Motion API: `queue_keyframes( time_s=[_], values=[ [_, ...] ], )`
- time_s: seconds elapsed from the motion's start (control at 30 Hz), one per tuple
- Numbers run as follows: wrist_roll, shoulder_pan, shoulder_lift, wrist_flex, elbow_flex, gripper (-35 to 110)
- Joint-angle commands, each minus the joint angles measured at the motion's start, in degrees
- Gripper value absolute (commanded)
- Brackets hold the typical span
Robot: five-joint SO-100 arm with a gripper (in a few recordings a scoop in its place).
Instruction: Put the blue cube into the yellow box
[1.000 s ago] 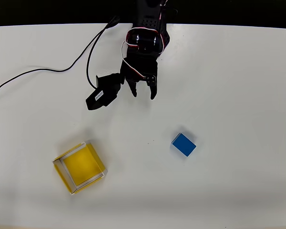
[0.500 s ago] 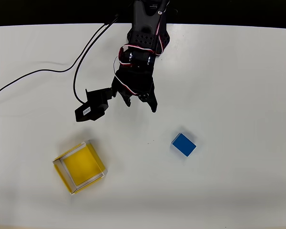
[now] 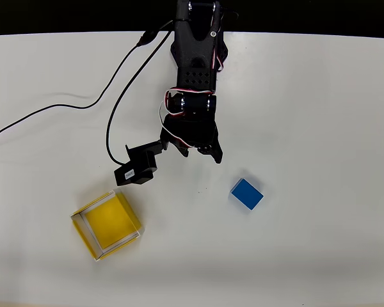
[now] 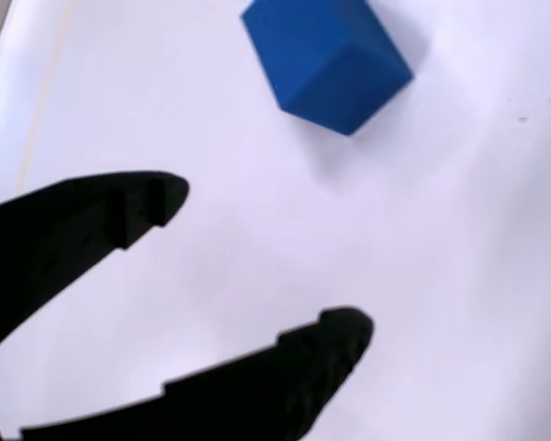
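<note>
The blue cube (image 3: pixel 246 194) lies on the white table, right of centre in the overhead view. The yellow box (image 3: pixel 107 224) sits to the lower left, holding nothing. My black gripper (image 3: pixel 201 155) hangs open above the table, up and to the left of the cube and apart from it. In the wrist view the cube (image 4: pixel 326 60) is at the top, beyond the open gripper (image 4: pixel 266 262), whose two dark fingers have only bare table between them.
A small black cabled module (image 3: pixel 136 169) juts from the arm to the picture's left, just above the box. Its black cable (image 3: pixel 109 128) loops over the table's upper left. The table's dark far edge (image 3: pixel 64 16) runs along the top.
The arm has stretched down the picture, bringing the open gripper nearer the cube. The black module swung down toward the box. Cube and box stayed put.
</note>
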State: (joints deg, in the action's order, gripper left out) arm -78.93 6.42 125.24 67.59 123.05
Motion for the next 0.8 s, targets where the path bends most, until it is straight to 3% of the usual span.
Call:
queue_keyframes(
  time_s=[0.0,0.23,0.37,0.77],
  values=[
    [1.7,5.0,-0.7,0.7,-6.4,34],
    [8.5,13.4,-7.6,1.6,-9.1,34],
    [9.7,15.6,-16.0,5.4,-17.5,41],
    [5.1,6.6,-23.6,6.4,-25.3,44]
  ],
)
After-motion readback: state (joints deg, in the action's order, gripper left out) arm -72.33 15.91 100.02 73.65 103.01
